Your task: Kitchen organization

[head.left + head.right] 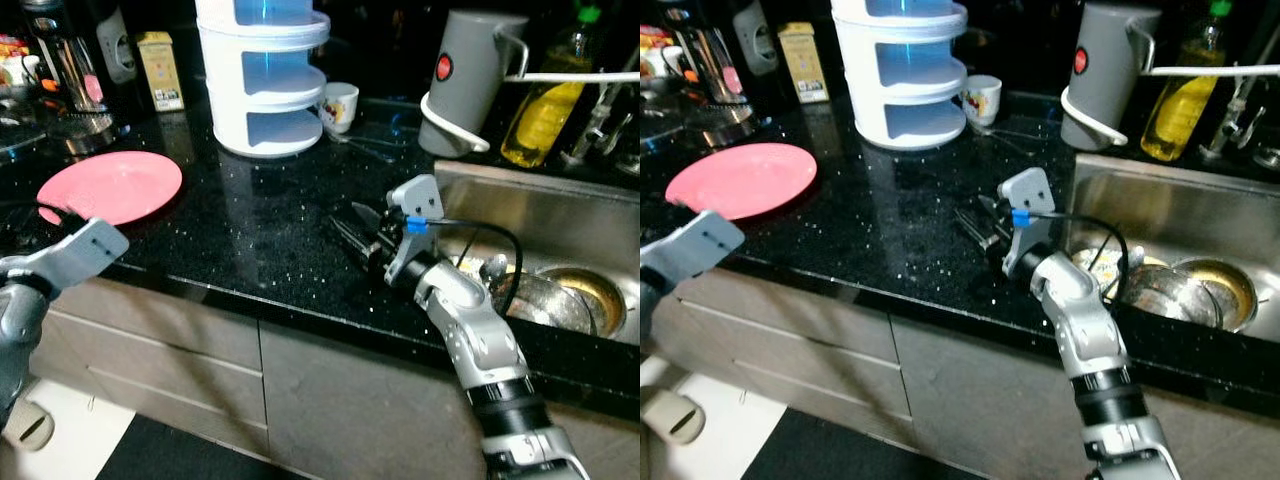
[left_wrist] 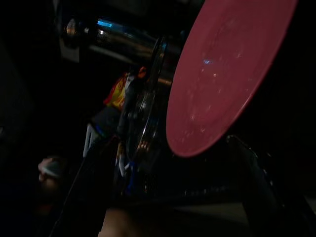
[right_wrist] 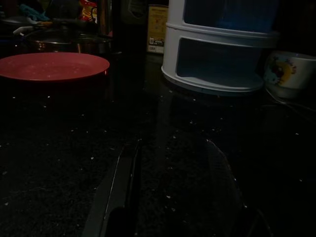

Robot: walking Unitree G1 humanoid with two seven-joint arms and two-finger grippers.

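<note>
A pink plate [image 1: 115, 185] lies flat on the black countertop [image 1: 260, 230] at the left. My left gripper [image 1: 48, 216] reaches its near edge from the counter's front; in the left wrist view the left gripper [image 2: 163, 150] is open, fingers spread, with the plate [image 2: 222, 74] just beyond them. My right gripper [image 1: 347, 222] rests low over the counter beside the sink [image 1: 540, 215]. In the right wrist view the right gripper [image 3: 173, 145] is open, with only bare counter between its fingers.
A white tiered container [image 1: 262, 90] stands at the back centre, with a small printed cup [image 1: 340, 105] beside it. A grey jug [image 1: 465, 75] and a dish soap bottle [image 1: 550, 100] stand behind the sink, which holds dishes [image 1: 540, 300]. A shiny appliance [image 1: 70, 70] stands back left.
</note>
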